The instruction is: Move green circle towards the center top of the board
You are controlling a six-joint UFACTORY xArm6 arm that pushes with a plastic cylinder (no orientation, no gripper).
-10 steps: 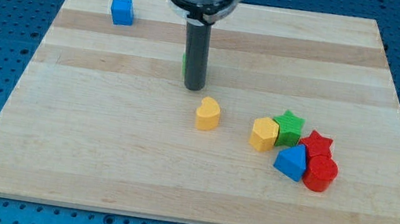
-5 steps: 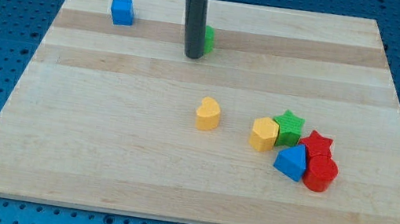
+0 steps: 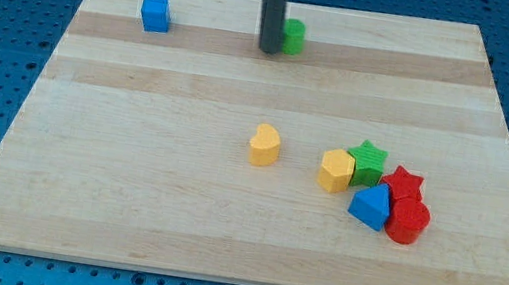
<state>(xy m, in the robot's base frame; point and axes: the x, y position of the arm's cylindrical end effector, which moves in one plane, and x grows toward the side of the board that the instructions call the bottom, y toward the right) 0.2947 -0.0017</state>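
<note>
Over the last second the rod and the green circle (image 3: 294,36) have travelled from mid-board up and toward the view's right; the other blocks have not shifted. The wooden bench (image 3: 127,184) fills most of the view. On it, toward the view's lower right, sits a cluster: yellow block (image 3: 335,170), green star (image 3: 368,163), red star (image 3: 402,181), blue triangular block (image 3: 370,205) and a red block (image 3: 408,222), touching or nearly so. A yellow heart-like block (image 3: 265,145) lies alone near the centre, and a blue cube (image 3: 155,14) near the top left. The arm carries no jaws, only the rod; my tip (image 3: 268,51) rests against the circle's left side, slightly below it. The circle, partly hidden by the rod so its outline is probably round, lies just right of the tip, near the top edge at about mid-width. By my judgement it is essentially at the goal.
</note>
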